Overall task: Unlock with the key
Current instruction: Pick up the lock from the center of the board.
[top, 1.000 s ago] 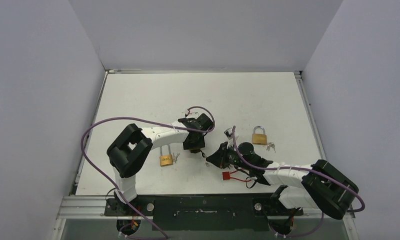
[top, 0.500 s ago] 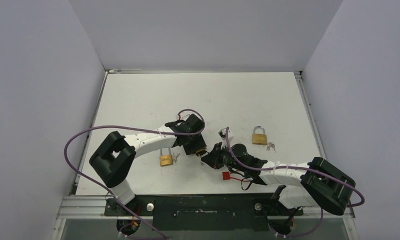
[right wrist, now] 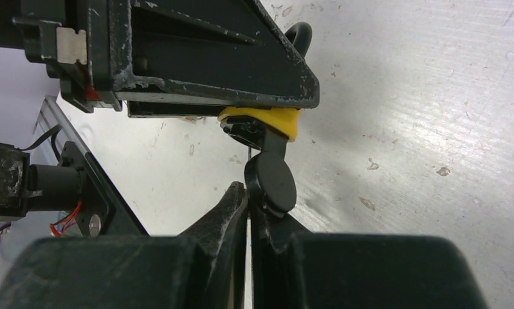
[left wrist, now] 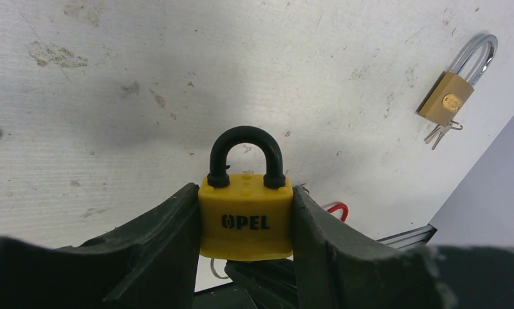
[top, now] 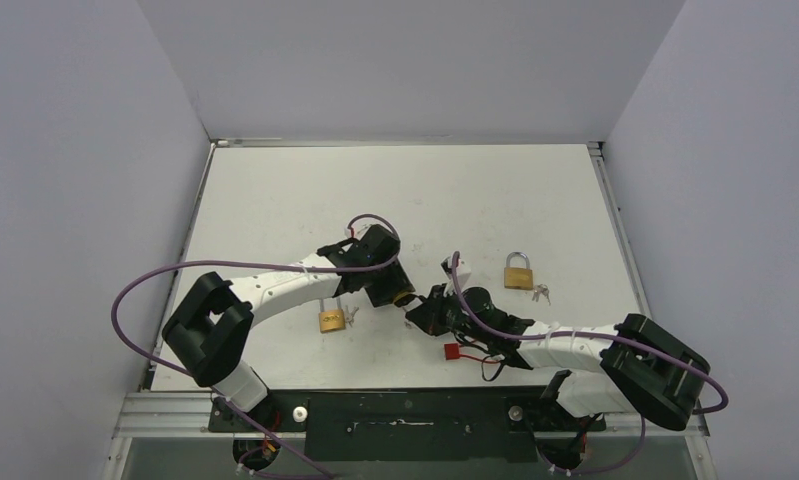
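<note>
near the middle of the table (top: 275, 190), the left claw (left wrist: 244, 193) is clenched on a yellow padlock (left wrist: 244, 222), its black shackle (left wrist: 246, 149) pointing away from the wrist. the right claw (right wrist: 248, 201) pinches the black head of a key (right wrist: 271, 183) that meets the lock's underside. its blade and the keyhole are hidden, so i can't tell how deep it sits. one brass lock (top: 518, 272) lies off to the right, a second brass lock (top: 332, 320) beside the left arm.

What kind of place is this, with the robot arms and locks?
Probably a robot test lab: a left arm and right arm bolted to a white table, plain walls boxing it in, and a brass padlock lying out.
</note>
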Action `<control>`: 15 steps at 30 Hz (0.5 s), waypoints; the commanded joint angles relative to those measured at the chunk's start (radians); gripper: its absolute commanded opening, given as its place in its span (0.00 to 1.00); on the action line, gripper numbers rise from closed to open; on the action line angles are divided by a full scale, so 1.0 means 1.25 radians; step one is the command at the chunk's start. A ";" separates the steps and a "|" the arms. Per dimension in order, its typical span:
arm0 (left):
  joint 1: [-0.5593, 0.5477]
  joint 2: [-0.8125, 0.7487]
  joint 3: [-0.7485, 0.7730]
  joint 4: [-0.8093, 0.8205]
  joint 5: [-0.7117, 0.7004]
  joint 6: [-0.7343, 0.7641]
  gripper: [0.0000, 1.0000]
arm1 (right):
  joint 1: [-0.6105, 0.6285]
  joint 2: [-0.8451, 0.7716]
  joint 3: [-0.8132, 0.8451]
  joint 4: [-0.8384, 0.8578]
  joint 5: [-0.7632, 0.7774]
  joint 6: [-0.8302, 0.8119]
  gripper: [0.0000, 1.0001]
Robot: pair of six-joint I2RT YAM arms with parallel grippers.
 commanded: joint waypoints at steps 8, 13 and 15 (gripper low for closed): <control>0.005 -0.038 -0.005 0.055 0.016 -0.019 0.00 | -0.034 -0.041 -0.009 0.056 0.001 0.009 0.00; 0.008 -0.037 -0.008 0.060 0.015 -0.018 0.00 | -0.040 -0.047 -0.039 0.120 -0.046 0.005 0.00; 0.012 -0.039 -0.009 0.060 0.015 -0.018 0.00 | -0.042 -0.050 -0.047 0.129 -0.052 0.007 0.00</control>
